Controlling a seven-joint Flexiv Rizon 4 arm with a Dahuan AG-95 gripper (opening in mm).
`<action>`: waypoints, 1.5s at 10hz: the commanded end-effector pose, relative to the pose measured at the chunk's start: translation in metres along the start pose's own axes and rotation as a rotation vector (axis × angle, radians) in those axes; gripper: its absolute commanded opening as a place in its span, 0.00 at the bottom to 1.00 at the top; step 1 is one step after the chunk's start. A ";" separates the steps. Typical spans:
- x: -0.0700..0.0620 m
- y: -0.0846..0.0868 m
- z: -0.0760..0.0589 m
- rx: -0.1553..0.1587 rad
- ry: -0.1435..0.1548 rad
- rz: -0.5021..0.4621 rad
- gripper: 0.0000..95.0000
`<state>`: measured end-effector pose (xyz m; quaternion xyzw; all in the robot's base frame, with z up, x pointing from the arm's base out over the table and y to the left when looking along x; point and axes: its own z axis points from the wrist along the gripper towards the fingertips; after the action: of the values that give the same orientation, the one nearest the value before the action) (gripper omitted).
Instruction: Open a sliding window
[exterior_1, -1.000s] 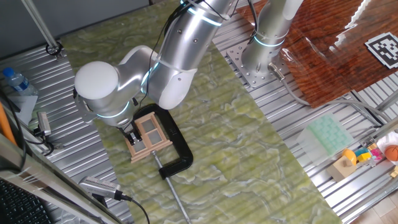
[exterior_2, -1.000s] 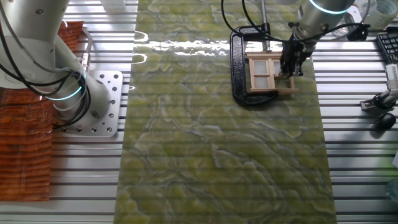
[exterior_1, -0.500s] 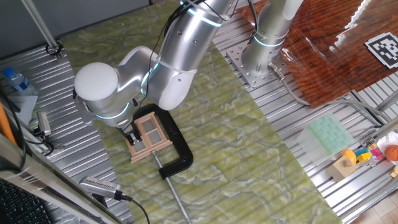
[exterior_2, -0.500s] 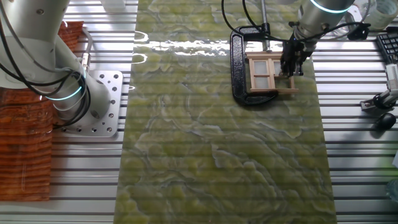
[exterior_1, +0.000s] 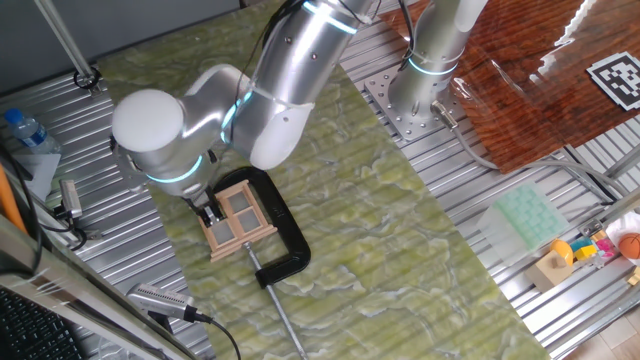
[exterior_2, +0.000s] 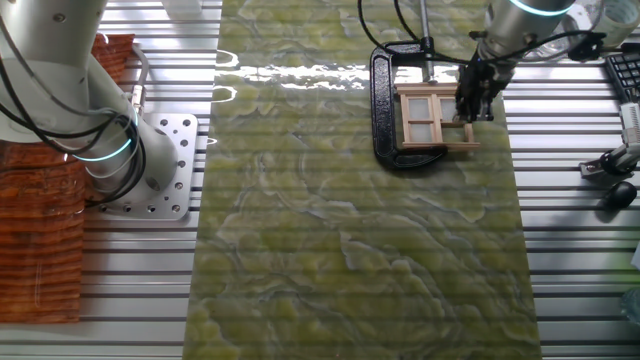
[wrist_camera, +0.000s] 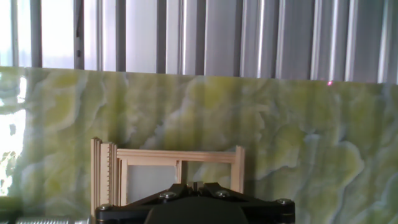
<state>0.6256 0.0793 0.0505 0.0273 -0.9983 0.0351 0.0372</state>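
Note:
The sliding window is a small tan wooden frame with panes, lying on the green marbled mat and held by a black C-clamp. It also shows in the other fixed view and in the hand view. My gripper stands down at the window's edge nearest the metal table, also seen in the other fixed view. In the hand view the gripper has its two black fingers closed together just in front of the window frame, with nothing visible between them.
The C-clamp's screw rod sticks out toward the mat's front. A water bottle and a grey tool lie on the ribbed metal at the left. The arm's base stands at the back; toys lie at the right.
The arm's wrist and gripper have risen slightly. The window and clamp look unmoved.

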 end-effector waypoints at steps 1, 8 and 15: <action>0.003 -0.005 -0.012 0.001 -0.008 -0.015 0.00; 0.013 -0.034 -0.049 -0.057 -0.021 -0.062 0.00; 0.013 -0.034 -0.050 -0.087 -0.033 -0.058 0.00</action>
<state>0.6186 0.0495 0.1029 0.0611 -0.9978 -0.0079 0.0253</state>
